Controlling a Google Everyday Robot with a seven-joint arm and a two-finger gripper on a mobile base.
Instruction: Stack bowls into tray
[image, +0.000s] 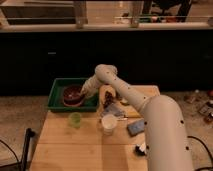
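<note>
The green tray (56, 89) sits at the back left of the wooden table. Inside it is the dark maroon-brown bowl (71, 93), with an orange rim, the orange bowl (73, 104), showing under its near edge, so the maroon one seems to sit inside the orange one. My gripper (84, 92) is at the right rim of the maroon bowl, over the tray. My arm reaches to it from the lower right and hides the tray's right side.
A small translucent green cup (75, 119) and a small white cup (108, 122) stand in front of the tray. An orange-brown object (106, 93), a packet (114, 109) and a grey-blue item (136, 126) lie to the right. The table's (70, 147) front edge is near.
</note>
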